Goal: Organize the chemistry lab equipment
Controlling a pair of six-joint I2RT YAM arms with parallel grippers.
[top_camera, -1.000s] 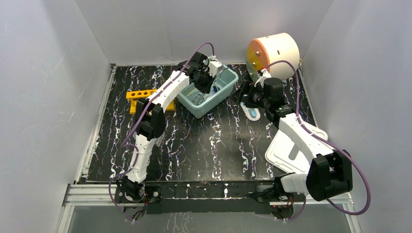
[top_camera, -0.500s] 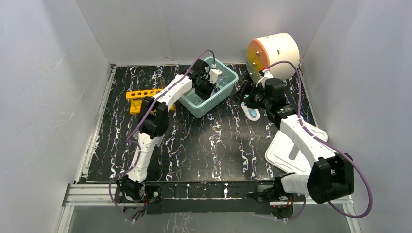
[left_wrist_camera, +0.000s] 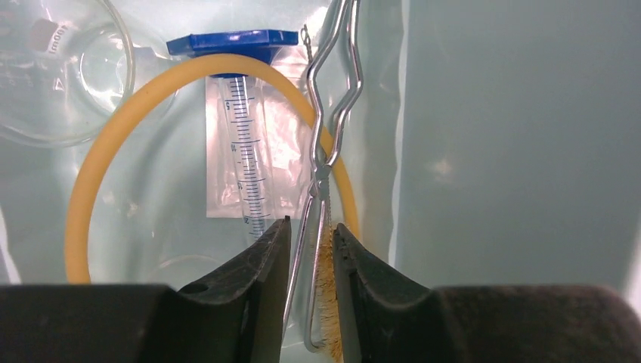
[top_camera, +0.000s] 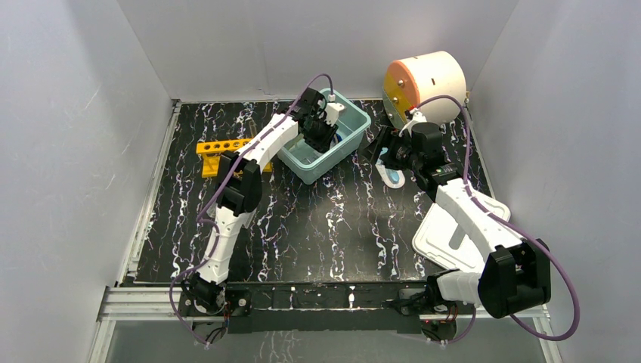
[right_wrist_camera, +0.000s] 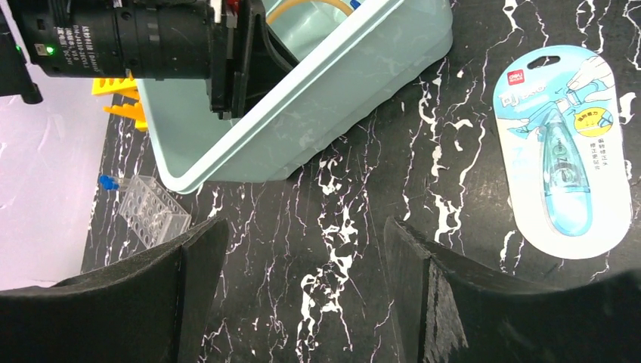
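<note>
**Top external.**
- One teal bin (top_camera: 355, 128), far centre.
- One yellow holed tube rack (top_camera: 219, 148), left of the bin.
- One white drum with an orange face (top_camera: 431, 79), far right.
- One white tray (top_camera: 446, 236), near right.
- Left gripper (top_camera: 317, 134) was down inside the bin. Right gripper (top_camera: 380, 149) hung over the table just right of the bin.

**Left wrist, inside the bin.**
- One loop of amber rubber tubing (left_wrist_camera: 91, 166).
- One blue-capped tube (left_wrist_camera: 246, 162), graduated, on a clear bag.
- One glass vessel (left_wrist_camera: 57, 83), print only partly legible.
- One pair of metal tongs.
- One thin brush (left_wrist_camera: 326, 291).
- Left gripper (left_wrist_camera: 311, 227): fingers (left_wrist_camera: 257, 265) narrowly parted, tongs leg and bristles lying in the gap. Contact not discernible.

**Right wrist.**
- One carded correction-tape pack (right_wrist_camera: 563, 151), right of the bin, marked "deli". Other print too small to read.
- One clear holed block (right_wrist_camera: 153, 210).
- One blue cap (right_wrist_camera: 108, 181) on a clear tube.
- Right gripper (right_wrist_camera: 302, 227): fingers spread wide, holding and touching nothing.
</note>
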